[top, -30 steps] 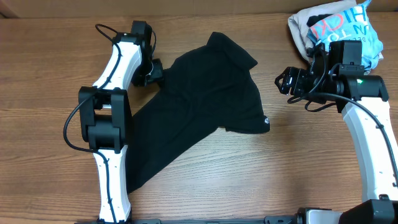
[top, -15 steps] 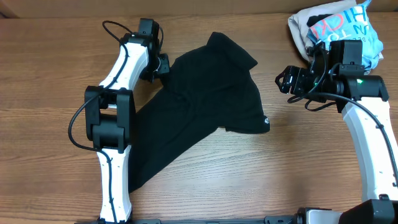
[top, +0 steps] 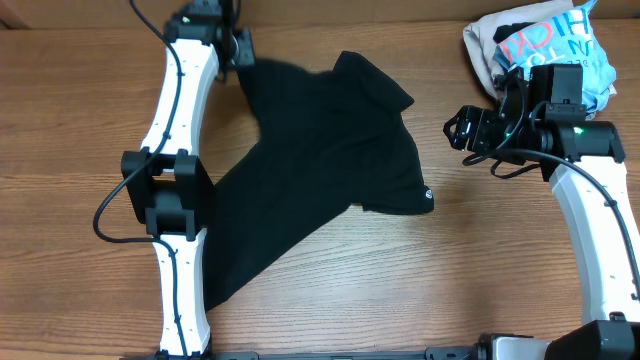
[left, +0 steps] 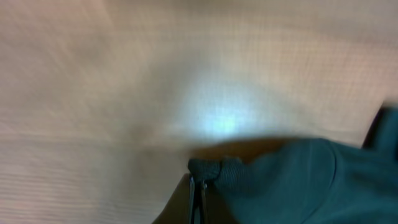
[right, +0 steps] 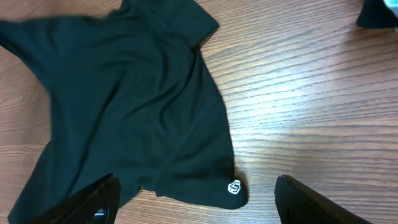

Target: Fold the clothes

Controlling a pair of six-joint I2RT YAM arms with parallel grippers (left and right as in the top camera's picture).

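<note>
The clothes, a black short-sleeved shirt (top: 320, 160), lie spread on the wooden table with the collar toward the far side and a small white logo (top: 427, 197) at the right hem. My left gripper (top: 235, 45) is at the far left, shut on a bunch of the shirt's edge (left: 214, 169), which is stretched out toward it. The left wrist view is blurred by motion. My right gripper (top: 462, 128) hangs open to the right of the shirt, apart from it. From its wrist the shirt (right: 124, 93) and the logo (right: 234, 186) show between the spread fingers (right: 93, 202).
A pile of other garments (top: 540, 40), light blue and white with red lettering over beige, lies at the far right corner behind the right arm. The left arm (top: 175, 200) stretches along the shirt's left side. Bare wood lies in front of the shirt.
My left gripper has shut on the shirt's upper left edge and moved toward the table's far edge, drawing that part of the fabric out with it. The right arm has stayed put.
</note>
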